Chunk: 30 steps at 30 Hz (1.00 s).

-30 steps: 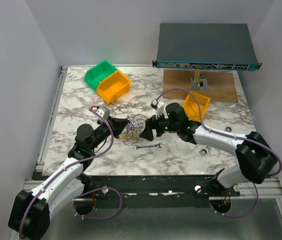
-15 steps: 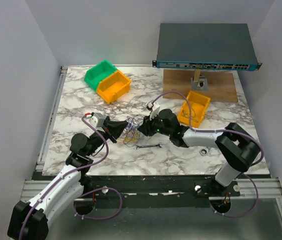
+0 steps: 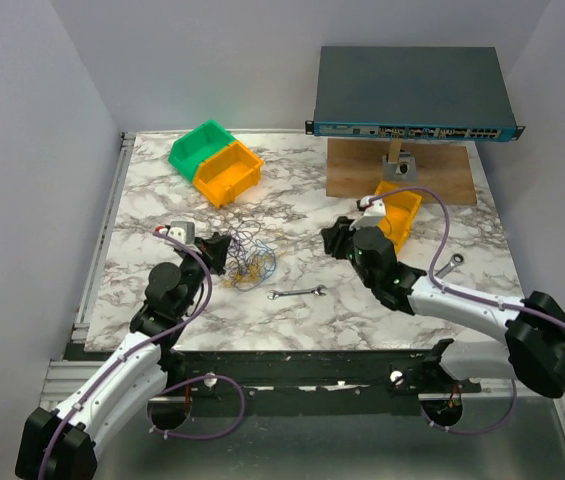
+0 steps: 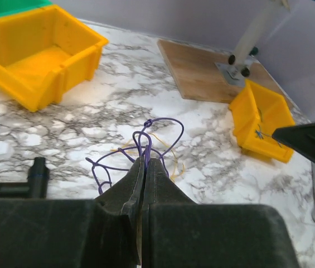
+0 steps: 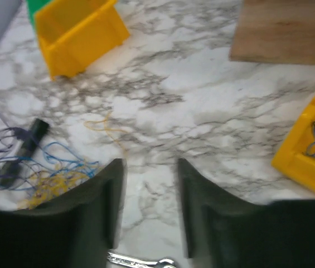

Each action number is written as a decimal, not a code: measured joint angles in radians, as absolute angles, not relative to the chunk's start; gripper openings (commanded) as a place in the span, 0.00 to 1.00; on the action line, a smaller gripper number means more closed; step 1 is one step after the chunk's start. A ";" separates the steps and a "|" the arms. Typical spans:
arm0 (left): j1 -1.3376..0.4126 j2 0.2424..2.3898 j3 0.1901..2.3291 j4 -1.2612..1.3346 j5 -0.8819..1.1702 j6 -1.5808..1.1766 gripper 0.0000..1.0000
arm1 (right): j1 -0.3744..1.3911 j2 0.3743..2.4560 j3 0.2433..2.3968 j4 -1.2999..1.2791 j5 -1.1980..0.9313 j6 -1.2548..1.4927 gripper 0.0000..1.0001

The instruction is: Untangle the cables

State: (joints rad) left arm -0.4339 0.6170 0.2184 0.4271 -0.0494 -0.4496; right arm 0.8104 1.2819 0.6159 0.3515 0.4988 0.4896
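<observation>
The left gripper (image 4: 145, 164), its black fingers (image 4: 165, 187) pinched together on a violet-blue loop, held the left edge of the tangle of hair-fine blue, yellow-orange and violet cables (image 3: 250, 258) on the white marbled table (image 3: 162, 190) — the heap spread rightward from its tips. The right gripper (image 5: 149, 167), fingers spread and empty, stood well apart on the right, with the tangle to its left. Which strand crossed which was too fine to make out.

purple, blue, yellow cables (image 3: 247, 258), marbled table (image 3: 162, 190)
</observation>
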 measured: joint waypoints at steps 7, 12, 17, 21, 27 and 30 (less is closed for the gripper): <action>-0.434 0.681 0.220 0.508 0.168 -0.430 0.00 | 0.810 1.278 0.582 0.448 0.163 0.347 0.93; -0.434 0.680 0.220 0.576 0.275 -0.430 0.00 | 0.811 1.401 0.653 0.479 -0.094 0.278 0.94; -0.434 0.669 0.220 0.640 0.366 -0.433 0.00 | 0.822 1.483 0.712 0.524 -0.245 0.221 0.95; -0.434 0.646 0.217 0.679 0.416 -0.440 0.00 | 0.826 1.510 0.717 0.568 -0.332 0.192 0.96; -0.434 0.647 0.213 0.733 0.473 -0.463 0.00 | 0.837 1.550 0.725 0.633 -0.429 0.179 0.69; -0.434 0.672 0.213 0.740 0.484 -0.469 0.00 | 0.842 1.568 0.736 0.653 -0.457 0.189 0.05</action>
